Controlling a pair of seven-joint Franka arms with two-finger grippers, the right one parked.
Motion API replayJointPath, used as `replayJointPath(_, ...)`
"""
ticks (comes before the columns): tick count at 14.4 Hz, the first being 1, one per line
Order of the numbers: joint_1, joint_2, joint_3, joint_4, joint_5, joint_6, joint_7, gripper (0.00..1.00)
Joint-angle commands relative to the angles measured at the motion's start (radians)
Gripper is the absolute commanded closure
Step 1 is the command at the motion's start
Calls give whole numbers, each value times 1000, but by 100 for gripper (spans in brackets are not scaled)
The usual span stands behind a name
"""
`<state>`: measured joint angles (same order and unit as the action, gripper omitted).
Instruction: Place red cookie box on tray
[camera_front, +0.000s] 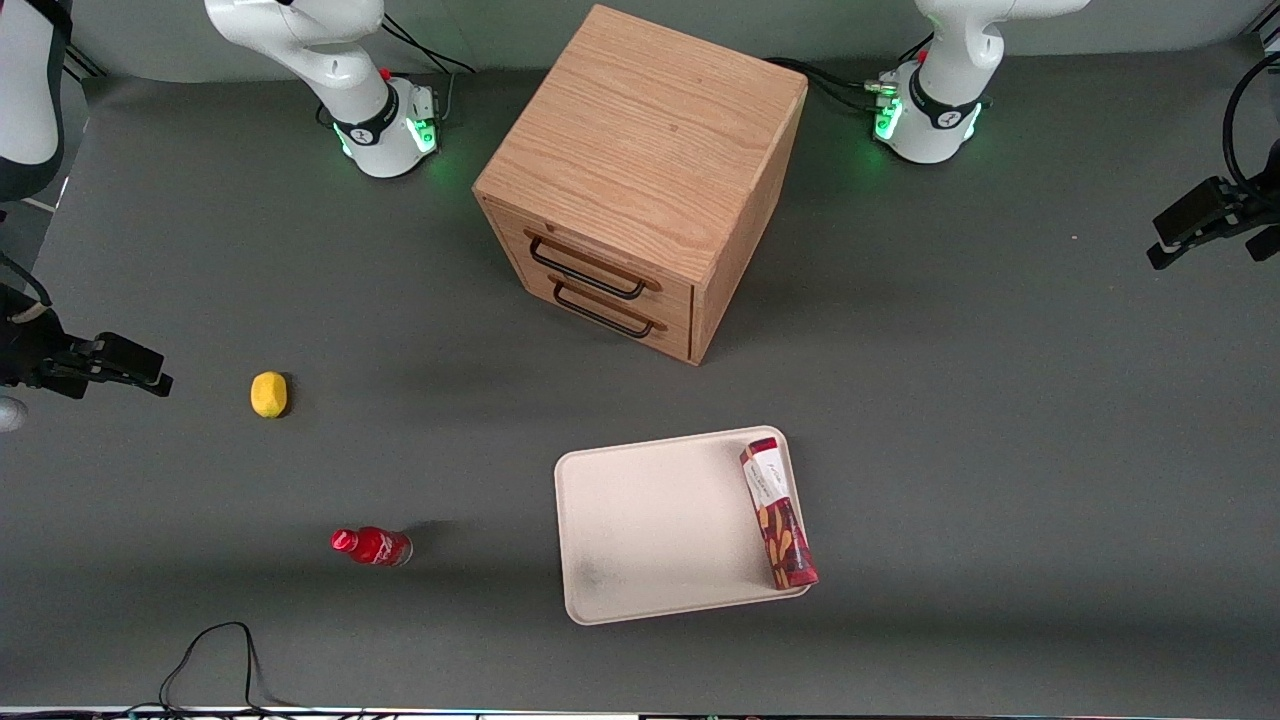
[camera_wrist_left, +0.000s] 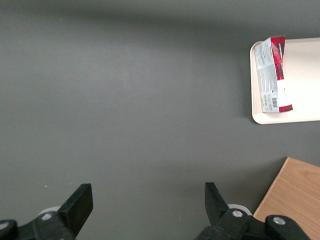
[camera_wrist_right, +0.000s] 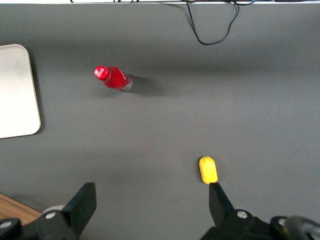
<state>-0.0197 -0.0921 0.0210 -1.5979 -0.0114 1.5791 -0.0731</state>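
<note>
The gripper (camera_wrist_left: 149, 210) hangs with fingers spread wide and empty above bare table (camera_wrist_left: 125, 100), well apart from the red cookie box (camera_front: 778, 512). The box stands on its long narrow edge on the tray (camera_front: 640, 520), along its rim toward the working arm's end.

A dark grey desk (camera_front: 1000, 420) carries everything. A wooden two-drawer cabinet (camera_front: 640, 170) stands on it midway between the arm bases. Nearer the front camera lies the tray (camera_front: 650, 530), flat on the surface. Toward the parked arm's end sit a yellow lemon-like object (camera_front: 268, 394) and a small red bottle (camera_front: 372, 546), which stands upright. The gripper (camera_wrist_left: 148, 212) hovers above bare desk, fingers (camera_wrist_left: 80, 202) spread.
</note>
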Motion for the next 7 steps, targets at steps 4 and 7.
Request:
replayJointPath(4,-45,23,27,38,4,-44,-10,0)
replayJointPath(7,-32,26,23,38,4,-44,-7,0)
